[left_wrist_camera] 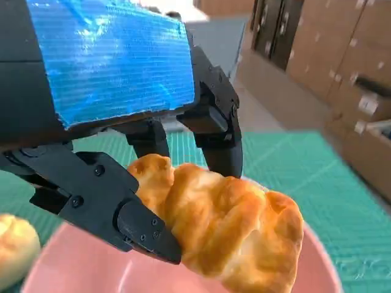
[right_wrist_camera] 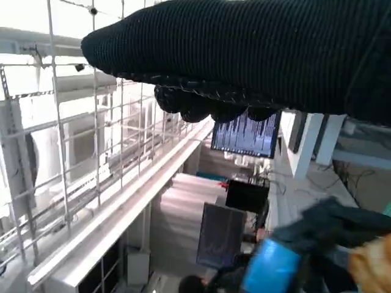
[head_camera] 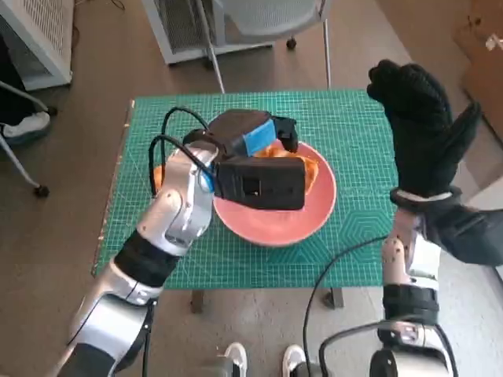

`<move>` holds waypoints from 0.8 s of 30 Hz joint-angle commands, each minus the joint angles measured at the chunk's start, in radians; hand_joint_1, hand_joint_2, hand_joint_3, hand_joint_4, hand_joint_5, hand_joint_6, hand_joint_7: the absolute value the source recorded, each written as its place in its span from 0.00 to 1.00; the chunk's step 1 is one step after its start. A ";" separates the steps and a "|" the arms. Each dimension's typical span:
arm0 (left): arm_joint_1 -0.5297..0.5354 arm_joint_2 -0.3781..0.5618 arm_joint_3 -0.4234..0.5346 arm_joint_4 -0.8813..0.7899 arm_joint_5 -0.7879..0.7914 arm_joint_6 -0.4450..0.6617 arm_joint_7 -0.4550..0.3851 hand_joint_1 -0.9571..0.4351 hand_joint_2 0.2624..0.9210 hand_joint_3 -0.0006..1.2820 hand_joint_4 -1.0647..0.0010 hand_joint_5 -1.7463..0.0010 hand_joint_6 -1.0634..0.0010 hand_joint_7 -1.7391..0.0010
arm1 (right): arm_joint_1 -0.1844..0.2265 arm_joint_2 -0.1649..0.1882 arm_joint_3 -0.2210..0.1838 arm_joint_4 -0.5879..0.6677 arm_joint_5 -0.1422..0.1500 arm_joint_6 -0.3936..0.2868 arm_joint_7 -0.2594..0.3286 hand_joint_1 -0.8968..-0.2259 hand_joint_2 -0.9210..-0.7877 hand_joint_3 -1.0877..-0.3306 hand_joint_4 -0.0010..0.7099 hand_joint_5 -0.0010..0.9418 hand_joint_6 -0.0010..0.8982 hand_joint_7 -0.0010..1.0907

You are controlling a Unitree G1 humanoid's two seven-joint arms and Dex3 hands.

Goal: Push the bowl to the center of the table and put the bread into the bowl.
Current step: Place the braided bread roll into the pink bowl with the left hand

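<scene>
One croissant [left_wrist_camera: 226,229] pinched between left hand [head_camera: 255,145] fingers [left_wrist_camera: 140,229], above pink bowl [head_camera: 314,212]. Beneath fingertips, green cutting mat [head_camera: 354,126] over table; brown floor beyond. Right hand [head_camera: 420,133] raised, fingers released, grasping nothing.

Left hand holding, right hand raised idle.
Black, blue-taped left hand [head_camera: 250,149] pinches a golden twisted bread roll [left_wrist_camera: 226,226] between its fingers [left_wrist_camera: 137,223]; black-gloved right hand [head_camera: 420,129] stands upright, holding nothing.
</scene>
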 commanded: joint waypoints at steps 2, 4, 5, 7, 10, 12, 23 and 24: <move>-0.036 -0.007 0.008 0.031 -0.013 -0.028 0.018 0.69 1.00 0.05 0.33 0.27 0.39 0.41 | 0.026 -0.001 0.004 -0.004 -0.006 0.013 -0.010 0.51 0.00 0.57 0.57 0.00 0.50 0.01; -0.039 -0.004 0.010 0.048 -0.039 -0.003 -0.053 0.68 0.93 0.05 0.55 0.48 0.57 0.53 | 0.025 0.001 0.006 -0.003 -0.003 0.014 -0.010 0.51 0.00 0.57 0.57 0.00 0.50 0.01; -0.040 -0.002 0.010 0.052 -0.047 0.006 -0.078 0.66 0.88 0.05 0.69 0.66 0.68 0.64 | 0.025 0.002 0.006 -0.002 -0.002 0.014 -0.009 0.51 0.00 0.57 0.57 0.00 0.50 0.01; -0.035 0.007 0.012 0.042 -0.058 0.015 -0.108 0.63 0.83 0.04 0.82 0.83 0.77 0.76 | 0.023 0.002 0.006 0.002 0.000 0.014 -0.007 0.50 0.00 0.57 0.57 0.00 0.50 0.01; -0.033 0.016 0.015 0.030 -0.064 0.020 -0.125 0.58 0.78 0.03 0.92 0.94 0.83 0.84 | 0.022 0.003 0.007 0.004 0.002 0.014 -0.006 0.50 0.00 0.58 0.57 0.00 0.50 0.01; -0.032 0.017 0.015 0.028 -0.064 0.021 -0.129 0.56 0.77 0.03 0.94 0.97 0.84 0.86 | 0.022 0.003 0.007 0.004 0.003 0.014 -0.006 0.50 0.00 0.58 0.57 0.00 0.50 0.01; 0.036 0.062 0.073 -0.012 -0.105 -0.084 -0.052 0.41 0.75 0.02 1.00 1.00 0.92 0.92 | 0.022 0.014 0.013 0.007 0.005 0.015 -0.005 0.48 0.00 0.58 0.58 0.00 0.51 0.01; 0.042 0.066 0.078 -0.017 -0.108 -0.091 -0.047 0.39 0.75 0.02 1.00 1.00 0.93 0.92 | 0.023 0.015 0.014 0.006 0.004 0.015 -0.006 0.48 0.00 0.58 0.58 0.00 0.51 0.01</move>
